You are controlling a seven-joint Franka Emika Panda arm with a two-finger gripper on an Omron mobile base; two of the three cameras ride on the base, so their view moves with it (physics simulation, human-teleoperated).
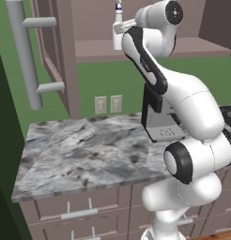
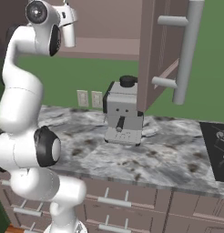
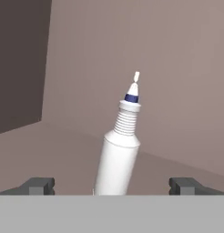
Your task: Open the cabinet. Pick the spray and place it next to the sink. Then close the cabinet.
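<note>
The cabinet (image 1: 58, 51) stands open, its doors (image 2: 152, 54) swung out to both sides with their long grey bar handles (image 1: 24, 51) facing me. On its shelf stands the spray (image 1: 117, 29), a slim white bottle with a blue-tipped head. My arm reaches up into the cabinet. In the hand view my gripper (image 3: 114, 186) is open, its dark fingertips (image 3: 38, 185) wide apart on either side of the spray (image 3: 118, 154) and not touching it. The bottle looks tilted there. The sink is out of view.
A grey coffee machine (image 2: 123, 113) sits on the marbled counter (image 1: 84, 150) below the cabinet, partly behind my arm. Two wall outlets (image 1: 108, 104) are on the green wall. A black stovetop (image 2: 218, 150) lies at the right. Drawers (image 1: 80, 213) run under the counter.
</note>
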